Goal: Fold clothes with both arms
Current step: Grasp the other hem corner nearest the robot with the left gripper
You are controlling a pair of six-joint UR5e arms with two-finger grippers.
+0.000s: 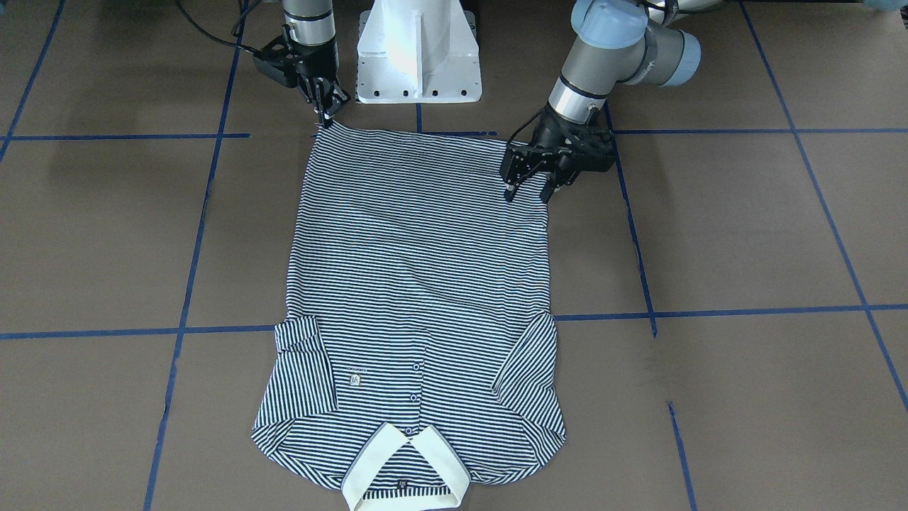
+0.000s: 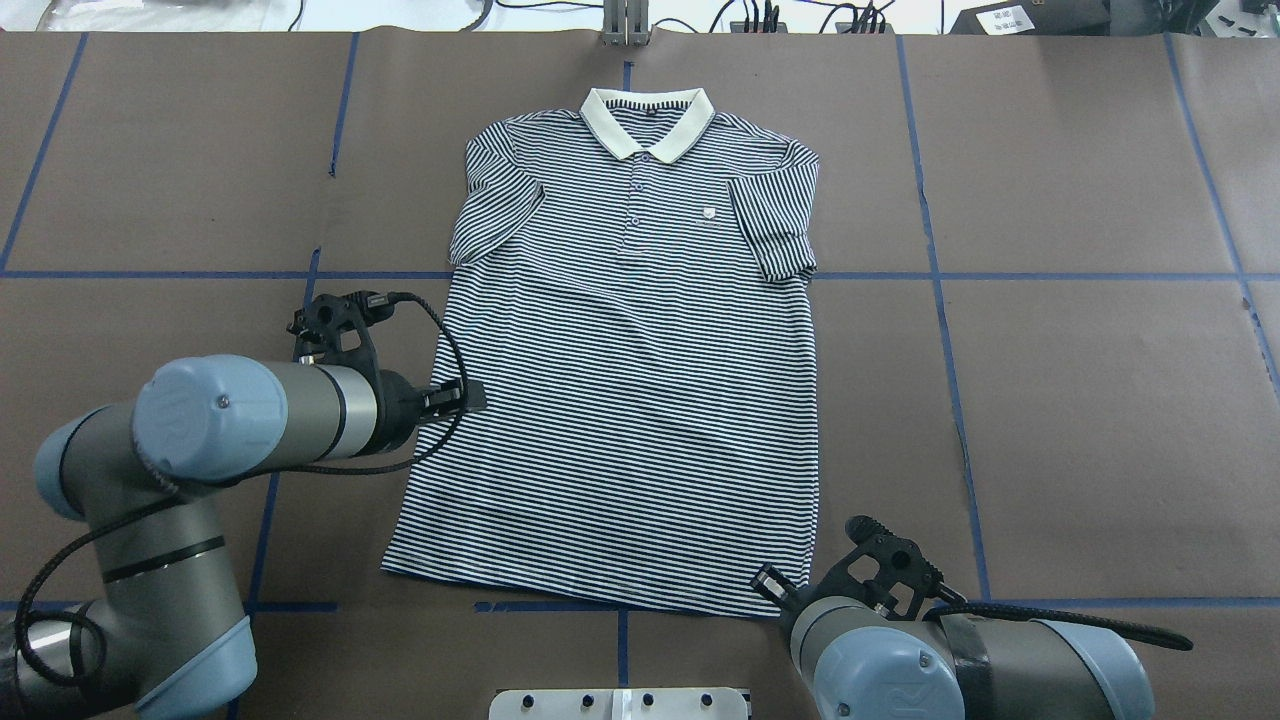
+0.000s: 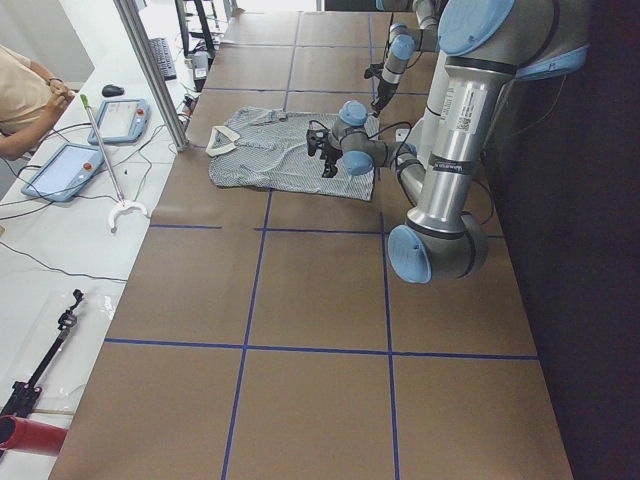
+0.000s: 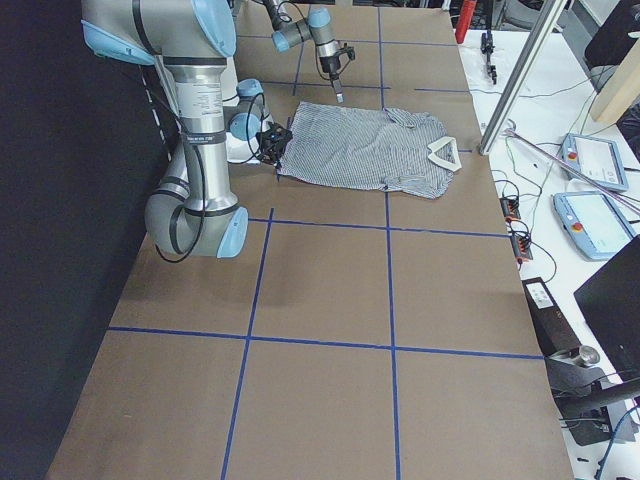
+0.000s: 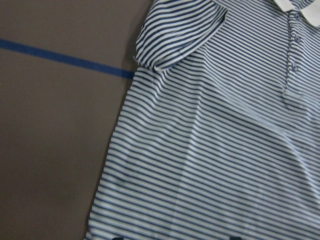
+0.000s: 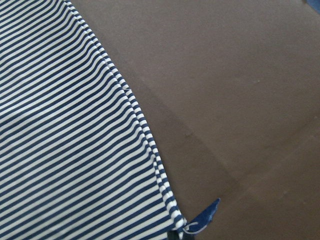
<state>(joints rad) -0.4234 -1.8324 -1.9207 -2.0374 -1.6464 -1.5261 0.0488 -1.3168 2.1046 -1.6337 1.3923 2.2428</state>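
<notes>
Spread flat and front-up on the brown counter marked with blue tape lines: a striped polo shirt, cream collar at the end away from the robot's base, hem nearest it, both short sleeves lying in against the body. At one hem corner, the right claw, pinched shut on the cloth (drawn into a small point there). At the shirt's side edge just short of the other hem corner, the left claw, fingers spread wide, gripping nothing, tips low over the stripes.
</notes>
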